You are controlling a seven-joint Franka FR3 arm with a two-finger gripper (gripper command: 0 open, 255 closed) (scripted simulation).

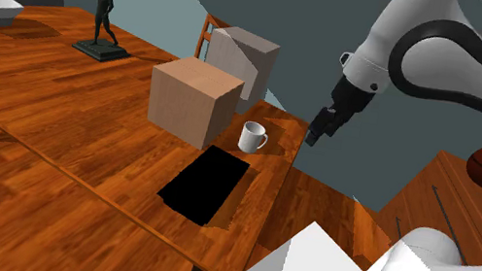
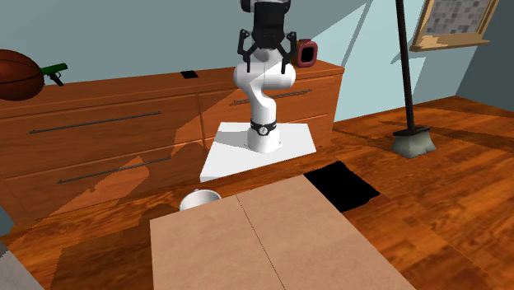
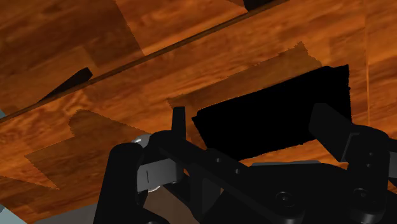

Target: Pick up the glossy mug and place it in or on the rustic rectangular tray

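Hanging above the table's edge, well apart from the brown box [image 1: 193,101], the gripper [image 1: 318,129] had its jaws spread wide, gripping nothing. The white mug [image 1: 251,137] stood upright on the wooden table [image 1: 53,131] just beside that box, on its side toward the gripper, handle turned away from the box. The tray [image 1: 205,184], drawn as a flat black rectangle, lay near the box's front corner.

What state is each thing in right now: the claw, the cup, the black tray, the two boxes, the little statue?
Gripper: open, holding nothing, in the air.
Mug: upright on the table, not held.
Tray: flat on the table, nothing in it.
Nearer box: closed, standing on the table.
Farther box: closed.
Statue: standing upright.
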